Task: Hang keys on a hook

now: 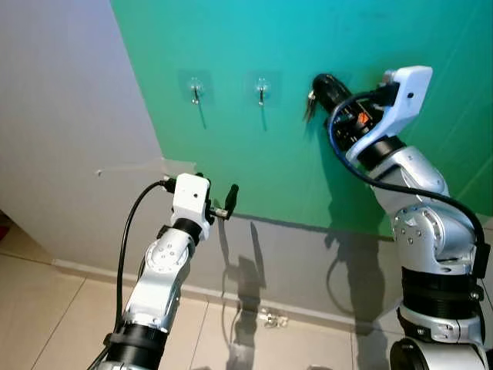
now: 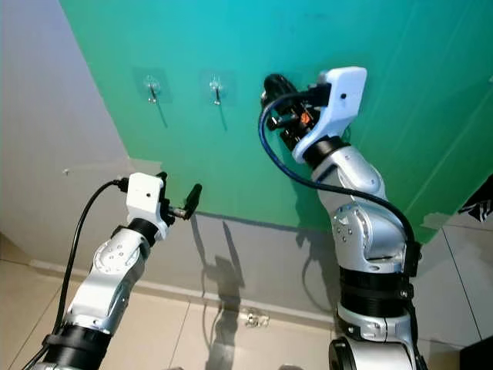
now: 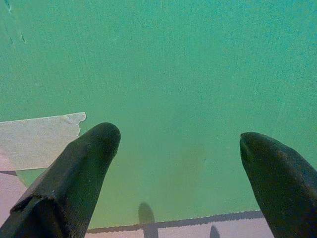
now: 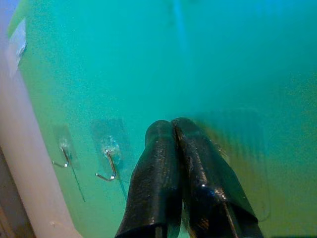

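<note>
1. i'm seeing my right gripper [image 1: 314,99] pressing against the green wall [image 1: 308,46], fingers closed together; dark keys [image 1: 310,108] seem to be dangling beneath it, though i cannot tell whether it is gripping them.
2. two clear adhesive metal hooks [image 1: 262,91] are sitting at its nine o'clock.
3. my left gripper [image 3: 181,148] is hovering wide open, holding nothing, at seven o'clock.

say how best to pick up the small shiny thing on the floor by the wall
The shiny thing lies low and flat on the tiled floor, close to the foot of the wall. It is too small to tell what it is. Probably best to come straight down from above, on the room side, with the jaws closing across its short width, since the wall blocks an approach from behind.
</note>
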{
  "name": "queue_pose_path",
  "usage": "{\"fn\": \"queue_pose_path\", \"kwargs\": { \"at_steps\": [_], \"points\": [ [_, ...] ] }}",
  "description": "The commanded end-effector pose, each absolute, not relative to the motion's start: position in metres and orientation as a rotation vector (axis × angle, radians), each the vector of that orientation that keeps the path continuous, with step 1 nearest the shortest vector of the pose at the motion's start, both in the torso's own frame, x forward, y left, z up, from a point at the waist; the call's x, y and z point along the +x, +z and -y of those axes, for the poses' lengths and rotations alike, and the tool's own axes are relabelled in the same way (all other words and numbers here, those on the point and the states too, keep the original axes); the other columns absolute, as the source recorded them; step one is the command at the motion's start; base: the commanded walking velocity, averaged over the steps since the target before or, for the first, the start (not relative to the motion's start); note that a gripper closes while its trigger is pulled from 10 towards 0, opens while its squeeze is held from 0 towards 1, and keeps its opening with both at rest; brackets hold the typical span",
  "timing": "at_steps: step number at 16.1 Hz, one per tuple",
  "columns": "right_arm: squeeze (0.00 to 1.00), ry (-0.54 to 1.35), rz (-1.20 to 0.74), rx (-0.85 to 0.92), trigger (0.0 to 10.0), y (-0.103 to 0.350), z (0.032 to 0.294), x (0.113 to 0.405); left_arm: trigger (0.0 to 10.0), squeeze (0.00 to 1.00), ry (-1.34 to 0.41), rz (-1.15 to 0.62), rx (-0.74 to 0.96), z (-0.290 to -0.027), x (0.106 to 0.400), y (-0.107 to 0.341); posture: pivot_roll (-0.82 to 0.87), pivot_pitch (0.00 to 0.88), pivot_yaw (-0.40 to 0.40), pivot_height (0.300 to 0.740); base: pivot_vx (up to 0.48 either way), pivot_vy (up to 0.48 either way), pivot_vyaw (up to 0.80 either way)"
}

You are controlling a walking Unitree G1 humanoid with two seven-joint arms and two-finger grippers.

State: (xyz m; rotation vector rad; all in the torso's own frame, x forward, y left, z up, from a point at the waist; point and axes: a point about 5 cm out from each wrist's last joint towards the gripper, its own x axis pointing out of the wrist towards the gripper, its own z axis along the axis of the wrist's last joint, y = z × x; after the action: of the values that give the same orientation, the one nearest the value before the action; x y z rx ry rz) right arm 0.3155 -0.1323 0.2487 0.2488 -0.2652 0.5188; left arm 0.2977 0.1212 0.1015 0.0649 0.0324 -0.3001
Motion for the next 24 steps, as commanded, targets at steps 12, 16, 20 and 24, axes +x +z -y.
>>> {"fn": "queue_pose_path", "kwargs": {
  "at_steps": [12,16,20,24],
  "points": [
    [0.00,0.304,0.094,0.525,10.0,0.194,0.157,0.311,10.0,0.00,-0.294,-0.039,0.066,-0.126,0.296,0.102,-0.12,0.000,0.055,0.740,0.000,0.000,0.00],
    [0.00,0.220,0.043,0.624,10.0,0.175,0.169,0.311,10.0,0.00,-0.294,-0.040,0.068,-0.125,0.297,0.102,-0.13,0.000,0.058,0.740,0.000,0.000,0.00],
    [0.00,0.164,0.025,0.605,10.0,0.168,0.175,0.315,10.0,0.00,-0.293,-0.041,0.068,-0.125,0.296,0.102,-0.12,0.000,0.057,0.740,0.000,0.000,0.00],
    [0.00,0.124,0.240,0.248,10.0,0.197,0.175,0.320,10.0,0.00,-0.291,-0.041,0.068,-0.125,0.296,0.102,-0.12,0.000,0.057,0.740,0.000,0.000,0.00]
  ]
}}
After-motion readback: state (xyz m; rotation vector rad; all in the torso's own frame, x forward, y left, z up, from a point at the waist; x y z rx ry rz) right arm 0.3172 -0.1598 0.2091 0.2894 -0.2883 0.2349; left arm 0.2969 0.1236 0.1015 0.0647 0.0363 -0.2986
